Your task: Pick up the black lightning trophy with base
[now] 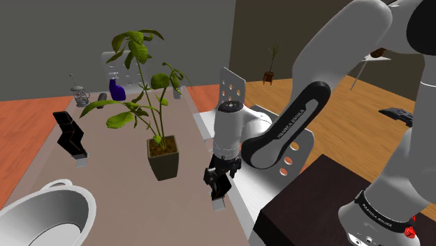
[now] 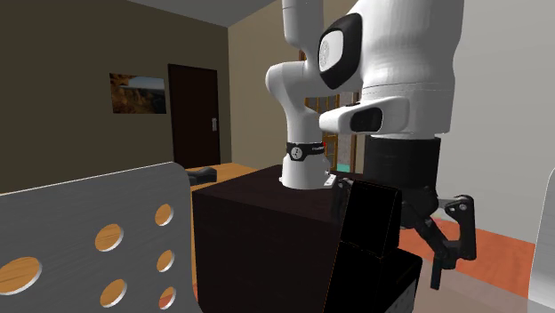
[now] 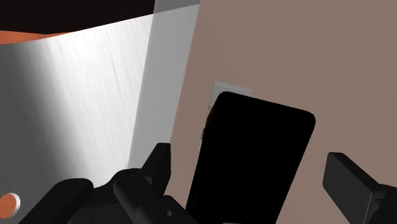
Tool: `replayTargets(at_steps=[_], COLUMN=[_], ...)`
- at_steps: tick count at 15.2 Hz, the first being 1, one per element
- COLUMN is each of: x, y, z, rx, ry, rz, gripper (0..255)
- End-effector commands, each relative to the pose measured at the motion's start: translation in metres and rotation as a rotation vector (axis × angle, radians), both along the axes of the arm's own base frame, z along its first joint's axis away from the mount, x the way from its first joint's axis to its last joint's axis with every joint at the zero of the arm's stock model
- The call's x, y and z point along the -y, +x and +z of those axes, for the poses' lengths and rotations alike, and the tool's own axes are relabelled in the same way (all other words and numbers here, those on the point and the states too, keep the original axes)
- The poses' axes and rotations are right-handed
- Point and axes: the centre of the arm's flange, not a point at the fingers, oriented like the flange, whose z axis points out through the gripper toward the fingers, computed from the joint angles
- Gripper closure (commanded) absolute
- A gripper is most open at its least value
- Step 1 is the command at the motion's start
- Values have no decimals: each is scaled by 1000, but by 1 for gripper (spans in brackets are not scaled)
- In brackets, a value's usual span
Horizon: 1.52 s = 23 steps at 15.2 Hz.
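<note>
Black pincer (image 3: 248, 162), fingers apart, straddles the upright black lightning trophy (image 3: 261, 127) on the brown tabletop (image 3: 286, 51), seemingly without touching it. Best to centre, then close squarely on its sides.

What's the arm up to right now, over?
Gripper open, fingers straddling black trophy, not clasping. Trophy on table. Potted plant stands apart.

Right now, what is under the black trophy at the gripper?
A pale grey base, over the brown table top. Just a corner of it peeks out past the black lightning trophy; the rest of it and the surface directly below are covered.
</note>
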Motion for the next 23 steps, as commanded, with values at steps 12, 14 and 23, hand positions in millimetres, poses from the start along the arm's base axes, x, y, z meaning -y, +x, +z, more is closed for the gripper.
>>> replayTargets(at_steps=[12, 14, 23], x=[1, 0, 0], y=[-1, 0, 0], z=[-19, -19, 29], rx=[0, 0, 0], ry=[0, 0, 0], rz=[0, 0, 0], gripper=[255, 255, 255])
